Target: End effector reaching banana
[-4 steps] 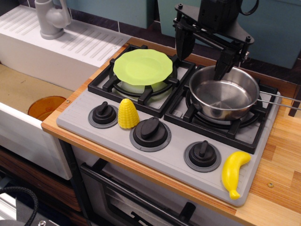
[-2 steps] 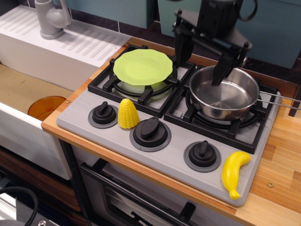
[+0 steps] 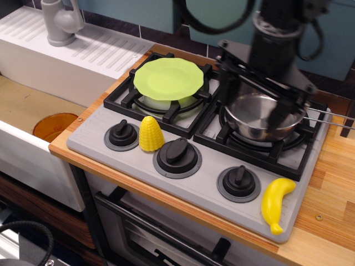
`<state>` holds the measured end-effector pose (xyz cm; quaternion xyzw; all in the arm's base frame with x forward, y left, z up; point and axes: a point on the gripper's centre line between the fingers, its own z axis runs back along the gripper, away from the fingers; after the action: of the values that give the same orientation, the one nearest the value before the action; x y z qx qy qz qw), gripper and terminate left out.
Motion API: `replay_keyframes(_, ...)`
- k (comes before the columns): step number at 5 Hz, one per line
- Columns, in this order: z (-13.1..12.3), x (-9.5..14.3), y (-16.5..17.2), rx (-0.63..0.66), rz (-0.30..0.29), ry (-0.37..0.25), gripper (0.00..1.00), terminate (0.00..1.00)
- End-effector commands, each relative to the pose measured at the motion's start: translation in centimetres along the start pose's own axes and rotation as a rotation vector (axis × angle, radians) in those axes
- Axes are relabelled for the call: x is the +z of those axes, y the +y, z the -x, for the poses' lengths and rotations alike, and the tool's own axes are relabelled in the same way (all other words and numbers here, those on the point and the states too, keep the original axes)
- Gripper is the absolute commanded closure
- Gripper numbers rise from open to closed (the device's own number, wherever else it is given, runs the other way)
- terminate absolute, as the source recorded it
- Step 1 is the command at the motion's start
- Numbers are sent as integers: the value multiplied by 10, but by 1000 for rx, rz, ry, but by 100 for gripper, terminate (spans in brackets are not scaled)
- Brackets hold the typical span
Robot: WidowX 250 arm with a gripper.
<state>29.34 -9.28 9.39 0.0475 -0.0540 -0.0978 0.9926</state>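
The gripper (image 3: 256,106) is hanging wide open and empty over the pan (image 3: 265,117), the banana (image 3: 277,203) lying well away from its jaws.

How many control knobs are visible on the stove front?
3: left knob beside the corn, middle knob, right knob next to the banana. None appear hidden.

Glossy yellow plastic banana (image 3: 277,203), shiny steel pan (image 3: 260,117), matt grey stovetop (image 3: 188,185), wooden counter (image 3: 327,210).

A toy kitchen stood against a teal wall (image 3: 138,14). A wooden countertop (image 3: 327,183) held a grey stove (image 3: 199,188). To the left sat a white sink (image 3: 66,61) with a grey faucet (image 3: 58,22).
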Motion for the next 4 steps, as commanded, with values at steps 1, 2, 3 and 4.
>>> replay_keyframes(1, 20, 7, -33, 32, -19, -76, 0, 0)
replay_keyframes(2, 26, 0, -45, 39, -39, -90, 0, 0)
replay_keyframes(3, 28, -5, -54, 42, -42, -110, 0, 0)
replay_keyframes(4, 27, -12, -63, 43, -50, -128, 0, 0)
